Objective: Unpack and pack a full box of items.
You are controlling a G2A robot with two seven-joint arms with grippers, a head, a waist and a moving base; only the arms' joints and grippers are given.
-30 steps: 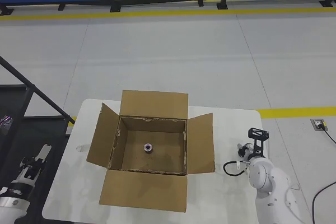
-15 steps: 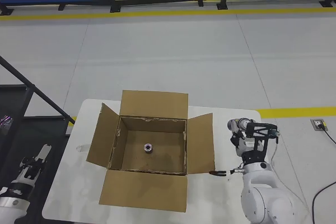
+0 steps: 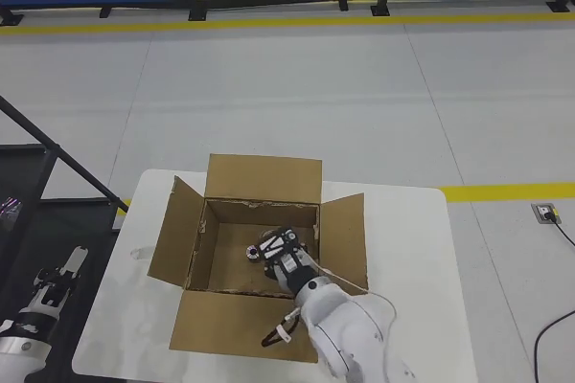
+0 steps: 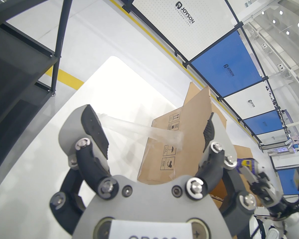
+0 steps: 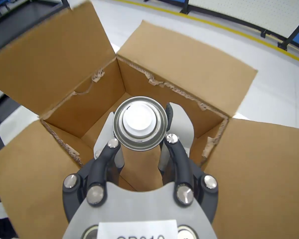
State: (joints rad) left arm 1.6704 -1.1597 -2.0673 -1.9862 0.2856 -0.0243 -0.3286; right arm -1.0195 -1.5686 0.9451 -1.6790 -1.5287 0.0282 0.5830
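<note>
A spray can (image 5: 140,123) is held upright in the right gripper (image 5: 139,121). The end with the white round centre is turned toward the wrist, and the long axis is pointed straight down into the cardboard box (image 5: 189,58). The fingers (image 5: 170,115) are closed on two sides of the can body, only as wide as the can. The can is placed over the middle of the box; whether the floor is touched cannot be told.

A small round item (image 3: 253,253) is seen on the box floor just left of the can, so a straight descent is judged necessary.

The box is set on the white tabletop (image 3: 412,249), all four flaps folded outward. The left gripper (image 4: 149,123) is found well apart, beyond the left tabletop edge. Its fingers are wide open and nothing is grasped, though a strip of clear tape (image 4: 162,134) is seen by the box's left flap.
</note>
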